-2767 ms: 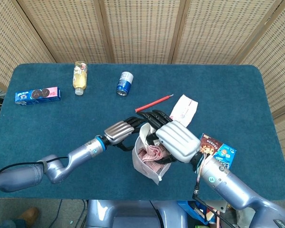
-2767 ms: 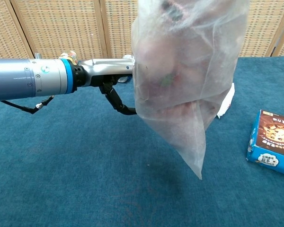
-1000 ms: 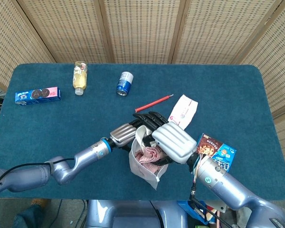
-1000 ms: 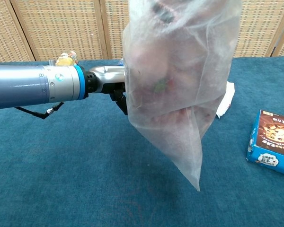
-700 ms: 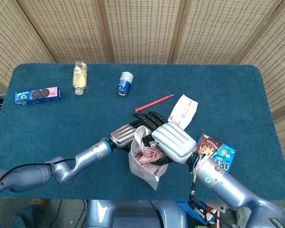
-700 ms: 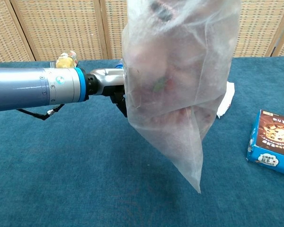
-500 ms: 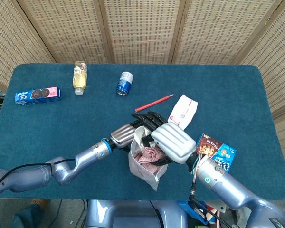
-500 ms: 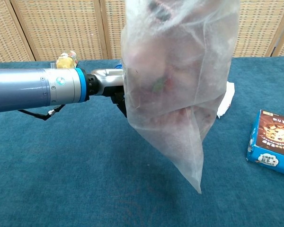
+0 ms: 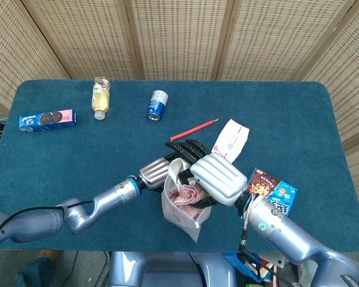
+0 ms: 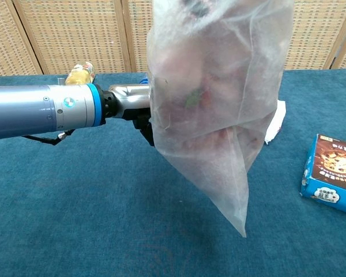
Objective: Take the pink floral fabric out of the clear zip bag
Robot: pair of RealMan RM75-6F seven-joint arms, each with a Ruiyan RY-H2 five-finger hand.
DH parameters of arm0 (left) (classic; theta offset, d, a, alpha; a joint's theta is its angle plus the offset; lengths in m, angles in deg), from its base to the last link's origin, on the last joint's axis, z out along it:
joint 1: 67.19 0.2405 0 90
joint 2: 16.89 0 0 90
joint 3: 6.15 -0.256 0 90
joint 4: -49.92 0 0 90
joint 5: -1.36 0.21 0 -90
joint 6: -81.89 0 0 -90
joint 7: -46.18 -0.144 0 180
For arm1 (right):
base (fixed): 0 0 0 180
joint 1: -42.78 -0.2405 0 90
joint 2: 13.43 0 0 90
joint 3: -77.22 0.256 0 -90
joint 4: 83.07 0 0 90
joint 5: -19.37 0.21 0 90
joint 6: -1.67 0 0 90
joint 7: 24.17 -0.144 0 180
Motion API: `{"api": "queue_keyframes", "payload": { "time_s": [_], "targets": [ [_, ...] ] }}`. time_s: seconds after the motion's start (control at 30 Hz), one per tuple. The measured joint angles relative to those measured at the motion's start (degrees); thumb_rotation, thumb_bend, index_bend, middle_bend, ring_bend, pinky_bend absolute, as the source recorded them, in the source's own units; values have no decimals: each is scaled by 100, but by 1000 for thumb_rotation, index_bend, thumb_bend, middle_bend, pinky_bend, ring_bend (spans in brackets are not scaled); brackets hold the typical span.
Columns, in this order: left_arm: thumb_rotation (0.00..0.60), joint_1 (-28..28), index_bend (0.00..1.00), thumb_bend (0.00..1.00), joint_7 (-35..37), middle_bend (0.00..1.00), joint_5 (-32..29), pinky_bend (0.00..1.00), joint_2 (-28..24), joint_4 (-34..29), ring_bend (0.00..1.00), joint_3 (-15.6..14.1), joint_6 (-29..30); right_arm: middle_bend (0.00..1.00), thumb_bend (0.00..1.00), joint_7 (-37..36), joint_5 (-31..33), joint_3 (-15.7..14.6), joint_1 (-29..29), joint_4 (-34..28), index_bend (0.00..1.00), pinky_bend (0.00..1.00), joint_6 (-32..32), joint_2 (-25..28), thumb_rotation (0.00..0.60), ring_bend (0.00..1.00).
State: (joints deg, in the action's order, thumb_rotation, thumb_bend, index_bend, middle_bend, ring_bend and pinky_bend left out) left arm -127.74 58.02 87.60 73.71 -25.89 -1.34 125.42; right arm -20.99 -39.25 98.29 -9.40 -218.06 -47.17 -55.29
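We hold the clear zip bag (image 9: 180, 206) aloft: left hand (image 9: 157, 169) grips its rim, right hand (image 9: 218, 178) (fingers hidden inside) reaches the pink floral fabric (image 9: 186, 194); a careless tug could tear it free.

We see open blue table (image 9: 78, 155) left of the hanging clear zip bag (image 10: 219, 115). To the bag's right, a cookie box (image 9: 274, 190) lies near the front edge, with a white packet (image 9: 232, 137) and a red pen (image 9: 194, 129) just behind the hands. Far left sit a bottle (image 9: 100, 95), a can (image 9: 158, 104) and a biscuit pack (image 9: 47, 119). Under the bag there appears to be a gap.
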Motion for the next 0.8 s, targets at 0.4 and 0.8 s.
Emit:
{"api": "queue_keyframes", "payload": {
  "time_s": [0.4,0.8],
  "targets": [
    [600,91,371,481,-207,0,228,0,140,193,0,-72,371,0,659,-33,-57,-21,15,0,810,0,42,4,600,0],
    [600,83,371,480,-406,0,234,0,248,249,0,-73,399,0,659,-42,-44,-12,4,0,810,0,36,3,600,0]
  ]
}}
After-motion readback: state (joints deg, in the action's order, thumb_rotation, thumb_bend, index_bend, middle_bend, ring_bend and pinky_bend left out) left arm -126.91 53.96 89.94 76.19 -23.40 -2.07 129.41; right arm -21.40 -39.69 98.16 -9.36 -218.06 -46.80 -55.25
